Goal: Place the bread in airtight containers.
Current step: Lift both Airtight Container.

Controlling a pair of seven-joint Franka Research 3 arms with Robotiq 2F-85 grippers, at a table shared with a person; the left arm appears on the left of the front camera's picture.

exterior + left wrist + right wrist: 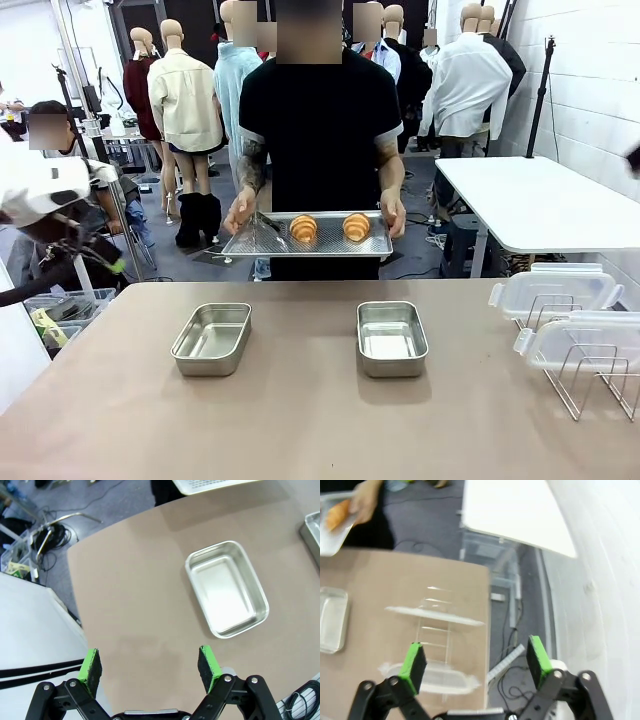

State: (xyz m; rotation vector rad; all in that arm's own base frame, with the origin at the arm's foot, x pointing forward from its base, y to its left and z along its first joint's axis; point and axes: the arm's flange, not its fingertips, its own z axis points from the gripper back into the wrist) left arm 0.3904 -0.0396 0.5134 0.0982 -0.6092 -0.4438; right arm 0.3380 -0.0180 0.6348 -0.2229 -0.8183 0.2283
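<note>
Golden croissants [303, 228] lie loose on a hand-held tray [247, 241]; your left fingers [207, 666] and right fingers [413, 662], both apart, could tip it.

Left hand [149, 660] and right hand [475, 652]: black linked fingers [75, 697], bright green pads [91, 664], small silver pivot screws [46, 686]. Left arm [40, 190]: white shell, black cabling [60, 240]. Person [320, 130]: black T-shirt [320, 100], pale-edged short sleeves [252, 130].

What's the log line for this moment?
croissants on held tray | pans empty | lids on rack | left gripper open | right gripper open
</note>
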